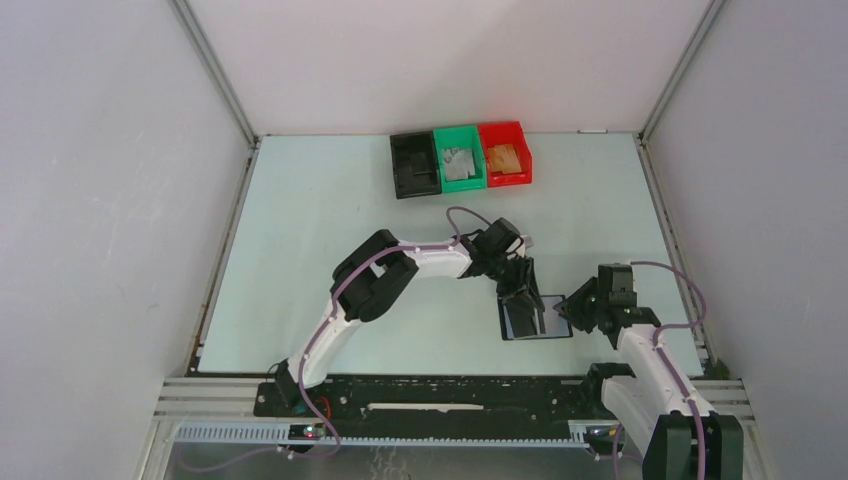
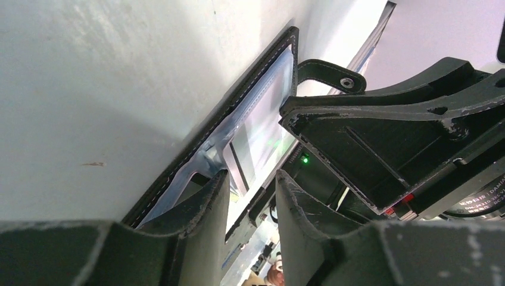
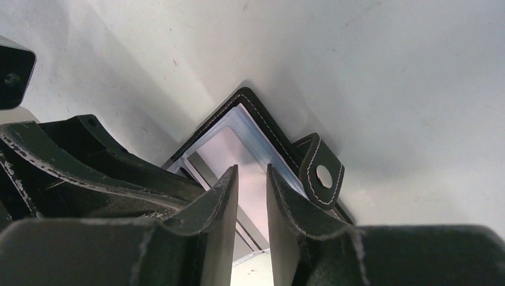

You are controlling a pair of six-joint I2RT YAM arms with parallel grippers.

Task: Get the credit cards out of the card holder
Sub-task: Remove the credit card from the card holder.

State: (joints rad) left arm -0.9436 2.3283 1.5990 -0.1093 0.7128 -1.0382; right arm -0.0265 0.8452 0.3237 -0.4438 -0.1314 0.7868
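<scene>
Both grippers are held low over the opened card holder. The left gripper is set with its jaws a narrow slot apart and nothing seen pinched between them, and the right gripper is set likewise from the opposite side, jaws slightly parted, no grip shown. The holder is laid flat on the table, right of centre towards the near edge, well apart from the bins at the back, where grey cards are seen in the green bin and tan cards in the red bin. Under the clear plastic sleeve a pale credit card with a dark stripe is seen, not yet drawn out. This card is judged light, stiff and slick, so thin that it can only be taken by an exposed edge. The sleeve is judged soft and clinging, so the card is best slid along the pocket towards its open end. The case itself is judged light and floppy at the fold — apt to be dragged or lifted with the card unless pinned by its stitched border or the strap tab.
</scene>
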